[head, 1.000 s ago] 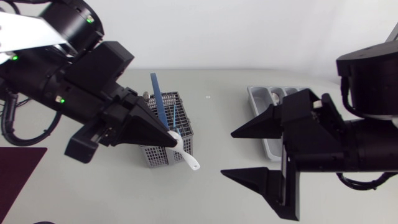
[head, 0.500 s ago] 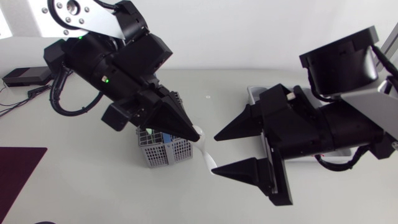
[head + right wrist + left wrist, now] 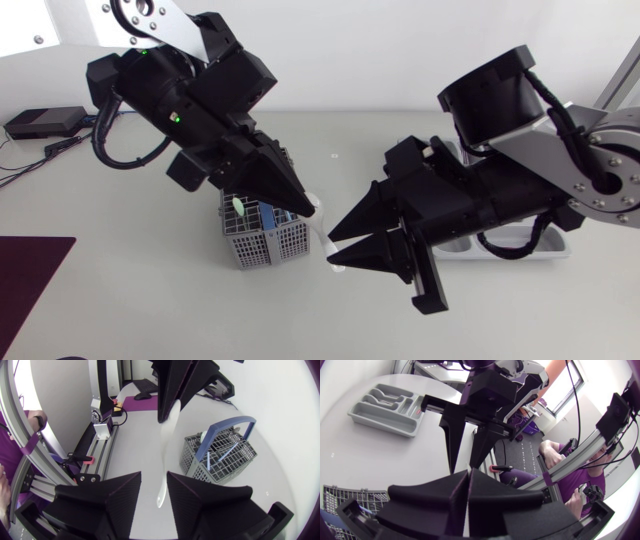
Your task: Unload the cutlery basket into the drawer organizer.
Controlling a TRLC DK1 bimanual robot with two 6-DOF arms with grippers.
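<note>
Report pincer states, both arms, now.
Left pincer: shut on white utensil.
Right pincer: open, utensil's free end between its fingers.

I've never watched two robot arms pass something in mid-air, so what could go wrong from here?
The left claw pinches only the top end of the white utensil, so it could swing or slip when the right claw closes. The right claw is open around the lower end; if the left lets go too early, the utensil would probably drop onto the table beside the cutlery basket. The claw tips are close and might bump.
</note>
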